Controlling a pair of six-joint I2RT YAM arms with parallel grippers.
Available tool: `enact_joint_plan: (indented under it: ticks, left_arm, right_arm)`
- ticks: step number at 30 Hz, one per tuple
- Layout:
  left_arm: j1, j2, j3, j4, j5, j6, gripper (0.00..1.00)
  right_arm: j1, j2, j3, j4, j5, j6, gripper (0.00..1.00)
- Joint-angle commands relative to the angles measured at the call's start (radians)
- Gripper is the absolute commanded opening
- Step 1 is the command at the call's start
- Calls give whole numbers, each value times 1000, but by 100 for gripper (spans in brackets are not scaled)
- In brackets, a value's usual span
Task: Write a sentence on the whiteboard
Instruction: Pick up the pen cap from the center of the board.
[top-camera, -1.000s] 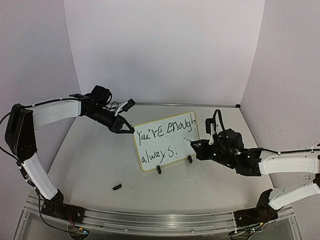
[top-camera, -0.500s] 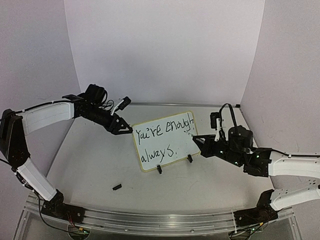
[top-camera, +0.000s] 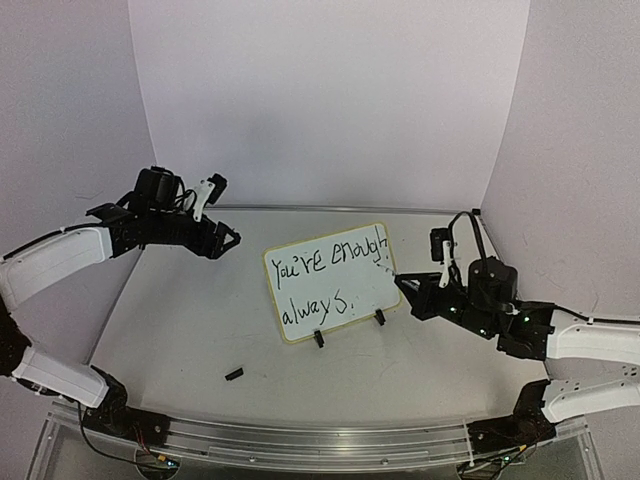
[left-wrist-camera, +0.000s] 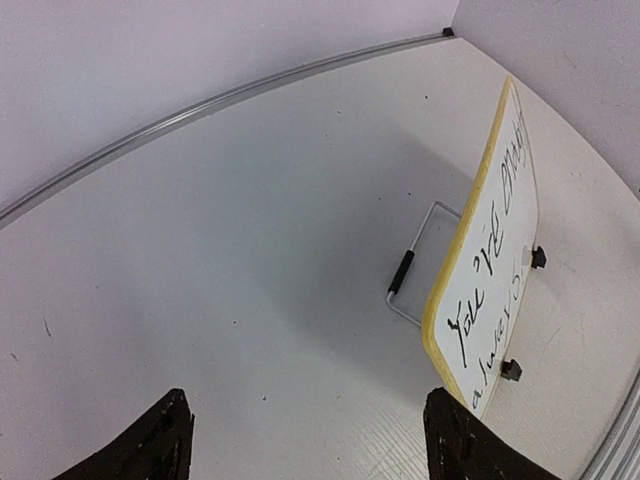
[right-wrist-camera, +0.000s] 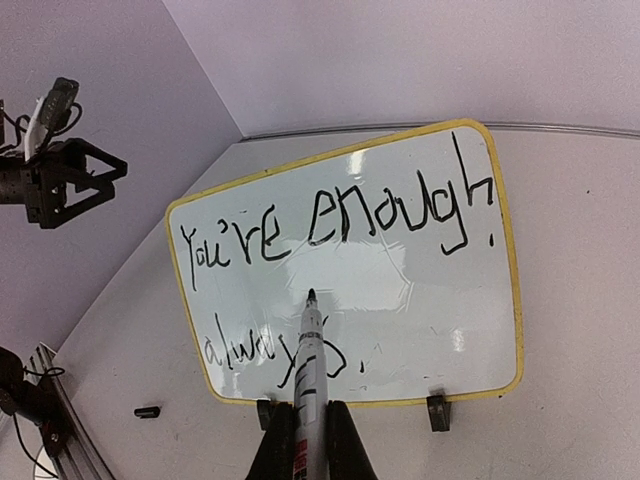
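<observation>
Left arm (top-camera: 60, 255) is pointing toward 3 o'clock, left fingers (left-wrist-camera: 165, 445) gaping wide; right arm (top-camera: 590, 340) is pointing toward 9 o'clock, right fingers (right-wrist-camera: 340, 450) clamping a marker (right-wrist-camera: 310, 360).

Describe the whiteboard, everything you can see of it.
The whiteboard is a small, glossy white rectangle with rounded corners and a thin pale-yellow rim. It stands roughly upright on the table on two black clip feet, with a wire prop showing behind it. Black handwriting reads "You're enough" over "always." The marker in the right claw points at its face; whether the tip touches can't be told.
</observation>
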Motion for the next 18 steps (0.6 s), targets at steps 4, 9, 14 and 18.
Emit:
enact_joint_plan:
  ticks: [4,9,14,18]
  left_arm:
    - [-10,-104,-73,-29,-122,-296,77]
    - [-41,-242,-339,118,39,-449,69]
    - [-120,-246,-456,123,96,-530,68]
    - [-173,-231,-502,109,124,-548,68]
  right_arm:
    - [-32,10,31,-61,-56,-64,0]
    - [-41,23,41,-61,-112,-68,0]
    - [-40,76,79,-79,-229,-69,0]
    - [-41,121,103,-97,-308,-51,0]
